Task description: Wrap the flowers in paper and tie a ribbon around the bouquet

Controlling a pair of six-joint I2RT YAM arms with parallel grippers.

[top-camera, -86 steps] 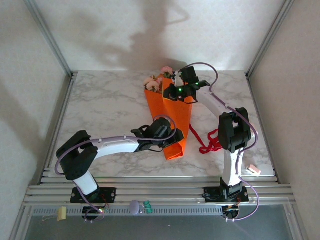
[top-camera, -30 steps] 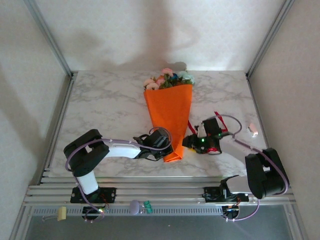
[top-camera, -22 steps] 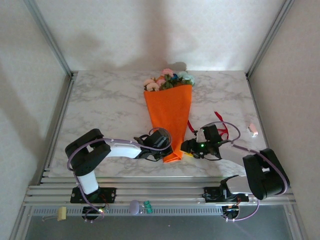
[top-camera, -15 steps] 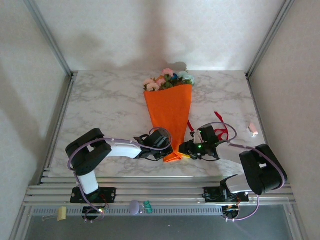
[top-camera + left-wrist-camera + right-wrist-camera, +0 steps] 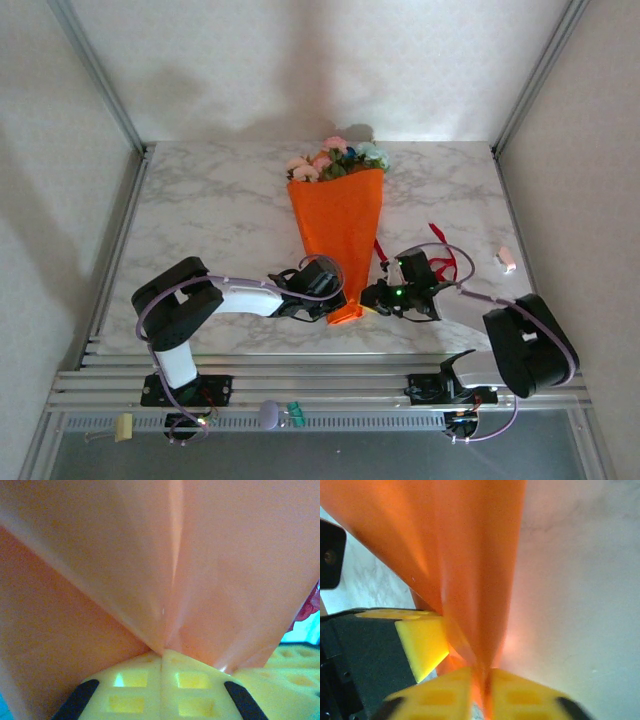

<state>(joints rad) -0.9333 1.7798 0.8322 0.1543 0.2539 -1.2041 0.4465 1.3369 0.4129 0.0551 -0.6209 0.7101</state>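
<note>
Two claws meet at one spot, the narrow near tip of the bouquet (image 5: 338, 230). The cone lies flat on the surface (image 5: 210, 220), its long axis running almost straight away from the arms. The flowers (image 5: 335, 160) poke out of the wide end close to the back wall.

The left claw (image 5: 333, 303) comes at the tip from the left. Its wrist view shows the yellow pads (image 5: 135, 677) shut tight, with a fold of the paper (image 5: 210, 570) pinched between them. The right claw (image 5: 368, 298) comes in from the other side. In its own wrist view the pads (image 5: 517, 685) are nearly together, with the orange paper (image 5: 470, 555) in the slit between them, but they aren't shut on it, so I wouldn't call that a grip.

The ribbon (image 5: 441, 262) lies to the right of the cone. One strand runs out from beside the paper's right edge, and a loose loop sits just behind the right wrist. That puts it far nearer the right arm, and to my eye that arm would have to back away from the tip to reach it.

Room is tight here, since the tip sits close to the near edge of the surface. The open marble is on the left, well away from the ribbon.
</note>
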